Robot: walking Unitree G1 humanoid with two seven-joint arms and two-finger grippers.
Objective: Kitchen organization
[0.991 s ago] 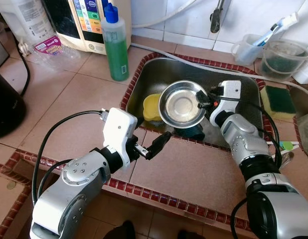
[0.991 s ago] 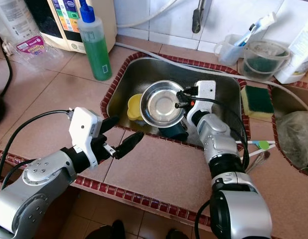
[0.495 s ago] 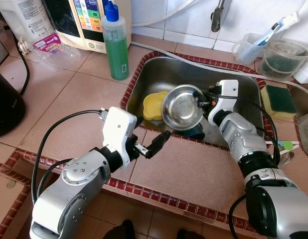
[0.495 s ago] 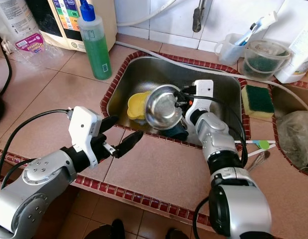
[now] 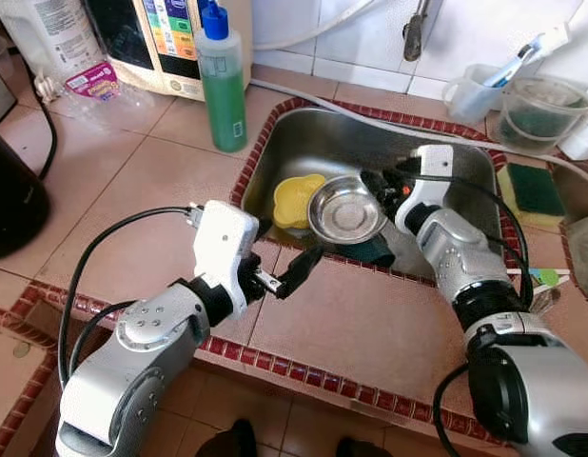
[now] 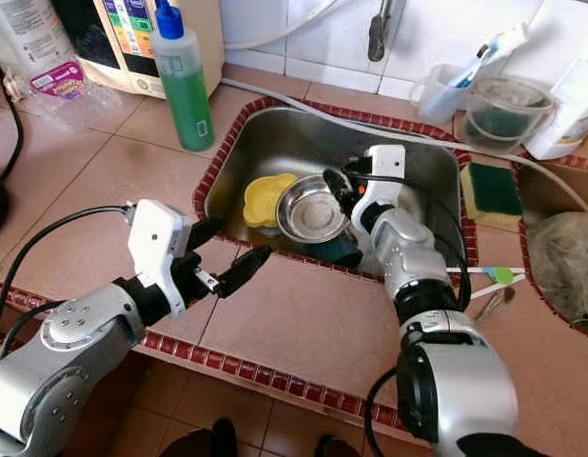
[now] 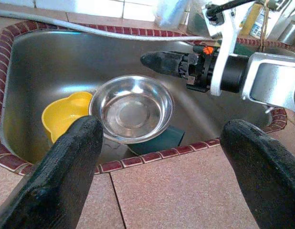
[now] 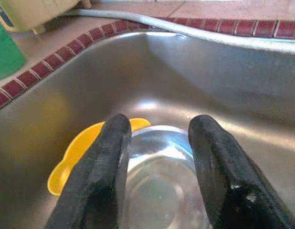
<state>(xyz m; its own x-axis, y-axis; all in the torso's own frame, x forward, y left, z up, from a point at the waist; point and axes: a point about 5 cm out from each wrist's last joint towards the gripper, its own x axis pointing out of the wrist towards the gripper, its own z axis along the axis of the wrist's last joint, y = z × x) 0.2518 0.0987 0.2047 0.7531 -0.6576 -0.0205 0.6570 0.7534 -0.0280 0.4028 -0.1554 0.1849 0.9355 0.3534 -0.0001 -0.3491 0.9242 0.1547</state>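
Note:
A steel bowl (image 5: 346, 211) lies mouth up in the sink (image 5: 313, 133), resting partly on a yellow bowl (image 5: 294, 200) and a dark teal cup (image 5: 375, 252) lying on its side. My right gripper (image 5: 377, 185) hovers just over the steel bowl's far rim. It is open, and the steel bowl (image 8: 162, 176) shows below the gap between its fingers. My left gripper (image 5: 283, 252) is open over the tiled counter at the sink's front edge, pointing at the steel bowl (image 7: 132, 109), with nothing in it.
A green soap bottle (image 5: 223, 86) stands left of the sink and a tap (image 5: 415, 29) hangs behind it. To the right are a green sponge (image 5: 534, 188) and plastic containers (image 5: 541, 109). A black kettle (image 5: 13, 190) sits at the far left, and a hose runs along the sink's back rim.
The steel bowl, held up and tilted by my right gripper before, has come down and now lies flat in the sink. The right gripper has let it go. My left arm has barely moved.

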